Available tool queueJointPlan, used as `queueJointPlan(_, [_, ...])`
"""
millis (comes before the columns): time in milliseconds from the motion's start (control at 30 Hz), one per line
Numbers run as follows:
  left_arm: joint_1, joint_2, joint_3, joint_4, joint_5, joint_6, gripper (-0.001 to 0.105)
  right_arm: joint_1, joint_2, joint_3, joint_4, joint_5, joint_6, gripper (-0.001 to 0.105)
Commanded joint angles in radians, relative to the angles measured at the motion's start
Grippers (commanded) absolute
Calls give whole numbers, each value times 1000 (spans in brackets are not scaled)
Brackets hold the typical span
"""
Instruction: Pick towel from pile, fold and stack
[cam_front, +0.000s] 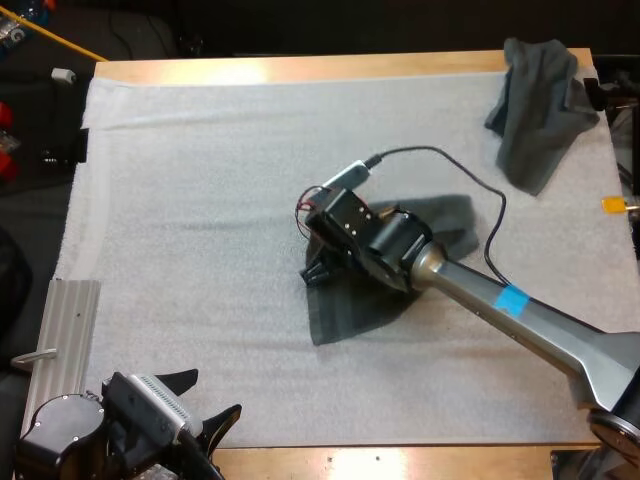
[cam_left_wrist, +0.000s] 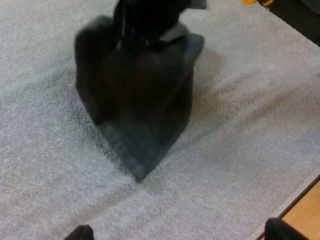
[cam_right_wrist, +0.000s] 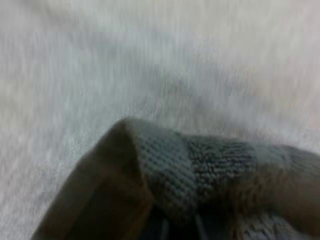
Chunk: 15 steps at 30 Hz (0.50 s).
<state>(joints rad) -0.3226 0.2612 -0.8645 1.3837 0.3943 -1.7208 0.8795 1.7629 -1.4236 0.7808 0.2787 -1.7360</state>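
**My right gripper holds a towel at mid-mat; my left gripper waits open**

My right gripper (cam_front: 322, 268) is at the middle of the white mat (cam_front: 200, 200), closed on a dark grey-green towel (cam_front: 345, 305). In the left wrist view the towel (cam_left_wrist: 135, 100) hangs from that gripper (cam_left_wrist: 145, 15) in a loose tent shape, and its lowest corner touches the mat. In the right wrist view a folded edge of the towel (cam_right_wrist: 200, 170) sits right at the gripper, above the mat.

My left gripper (cam_front: 214, 392) is at the near edge of the mat, well apart from the towel. Its fingers (cam_left_wrist: 80, 233) are spread wide and hold nothing.

A second, crumpled towel (cam_front: 540, 110) lies at the far right corner of the table (cam_front: 300, 70).
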Motion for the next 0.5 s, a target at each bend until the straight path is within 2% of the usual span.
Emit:
queueJointPlan(0, [-3,2,-4,2,8,-2,65,-2,-6,-8,-6,18,-20,0])
queueJointPlan(133, [-3,2,-4,2,8,-2,65,-2,-6,-8,-47,53,-18,0])
queueJointPlan(300, [-3,2,-4,2,8,1,65,-2,-6,-8,-132,-52,-18,0])
queueJointPlan(467, [-3,2,-4,2,8,1,65,-2,1,-8,-227,-99,-18,0])
